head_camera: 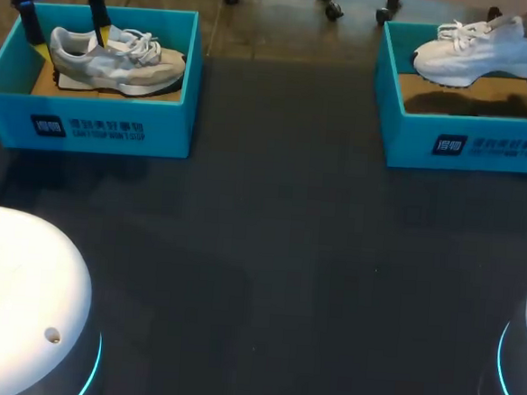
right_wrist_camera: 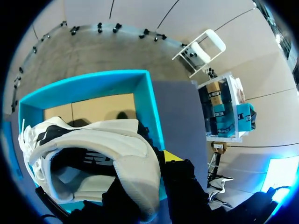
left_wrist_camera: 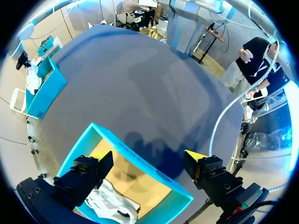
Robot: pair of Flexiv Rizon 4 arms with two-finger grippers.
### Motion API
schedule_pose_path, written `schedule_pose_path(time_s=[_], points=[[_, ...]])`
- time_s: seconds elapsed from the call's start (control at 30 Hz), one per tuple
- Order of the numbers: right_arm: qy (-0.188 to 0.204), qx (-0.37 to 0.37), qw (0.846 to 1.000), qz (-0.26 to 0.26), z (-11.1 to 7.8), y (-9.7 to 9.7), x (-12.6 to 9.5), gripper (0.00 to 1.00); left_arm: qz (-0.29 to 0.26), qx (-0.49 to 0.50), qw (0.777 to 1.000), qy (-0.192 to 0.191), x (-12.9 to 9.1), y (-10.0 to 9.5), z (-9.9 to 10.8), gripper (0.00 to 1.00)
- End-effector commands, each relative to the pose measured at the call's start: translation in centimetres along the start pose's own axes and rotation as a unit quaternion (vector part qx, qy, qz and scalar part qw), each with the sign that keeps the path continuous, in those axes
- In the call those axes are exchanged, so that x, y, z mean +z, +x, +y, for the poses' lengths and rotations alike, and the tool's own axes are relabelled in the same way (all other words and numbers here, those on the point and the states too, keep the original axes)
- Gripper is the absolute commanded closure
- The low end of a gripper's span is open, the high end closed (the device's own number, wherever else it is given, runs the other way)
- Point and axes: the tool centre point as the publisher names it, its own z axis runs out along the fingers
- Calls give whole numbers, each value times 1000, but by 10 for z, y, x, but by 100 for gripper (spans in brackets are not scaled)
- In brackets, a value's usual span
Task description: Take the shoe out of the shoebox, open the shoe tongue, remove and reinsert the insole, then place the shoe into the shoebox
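White shoe [right_wrist_camera: 88, 149] clamped at the heel in the tool [right_wrist_camera: 147, 175], above teal shoebox [right_wrist_camera: 93, 83], cardboard floor [right_wrist_camera: 100, 109]

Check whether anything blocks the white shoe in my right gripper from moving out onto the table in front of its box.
Only the front wall of the right box lies on that path. The white shoe, held by the right gripper, hangs above the box floor; the table ahead shows nothing else in the way.
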Motion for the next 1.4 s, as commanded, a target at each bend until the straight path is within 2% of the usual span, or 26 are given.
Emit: schedule_pose_path(time_s=[0.03, 0.43, 0.8, 1.0, 1.13, 1.4], points=[[-9, -3, 1000, 7, -12, 0, -1, 100, 1, 0, 1000, -1, 0, 0, 0, 0], [-16, -22, 1000, 9, -26, 16, 20, 100, 1, 0, 1000, -1, 0, 0, 0, 0], [-16, -26, 999, 16, -26, 17, 21, 100, 1, 0, 1000, -1, 0, 0, 0, 0], [-19, -39, 999, 28, -12, 30, 40, 100, 1, 0, 1000, -1, 0, 0, 0, 0], [-11, -34, 999, 31, -7, 32, 49, 100, 1, 0, 1000, -1, 0, 0, 0, 0], [-9, -25, 999, 26, -27, 22, 52, 100, 1, 0, 1000, -1, 0, 0, 0, 0]])
